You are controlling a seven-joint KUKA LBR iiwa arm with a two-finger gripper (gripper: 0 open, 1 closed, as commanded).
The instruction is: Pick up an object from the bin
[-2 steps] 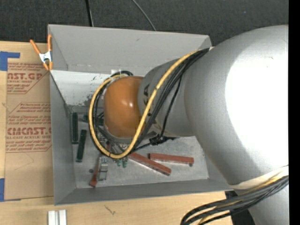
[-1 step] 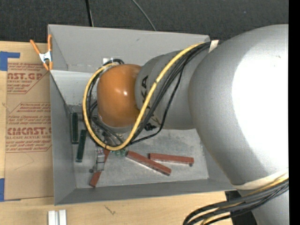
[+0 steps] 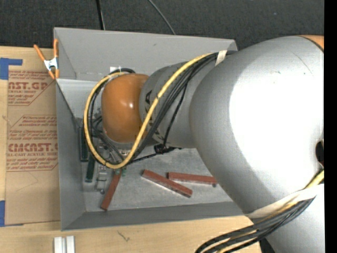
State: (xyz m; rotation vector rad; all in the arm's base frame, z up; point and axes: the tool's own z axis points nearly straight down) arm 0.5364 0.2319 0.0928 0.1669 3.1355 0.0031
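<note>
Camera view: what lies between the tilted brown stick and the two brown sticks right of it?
Nothing: bare bin floor separates tilted stick from pair, per the camera view.

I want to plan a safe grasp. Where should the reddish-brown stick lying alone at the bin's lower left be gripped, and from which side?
Probably at its middle, from straight above, the grip closing across its narrow width. The stick lies flat and slanted on the bin floor, with bare floor along its right side but a small metallic object close against its upper left side; its lower end nears the front wall.

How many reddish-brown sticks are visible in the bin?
3. The left stick lies slanted near the bin's left wall; the middle stick and right stick lie together mid-floor. The arm may hide more.
</note>
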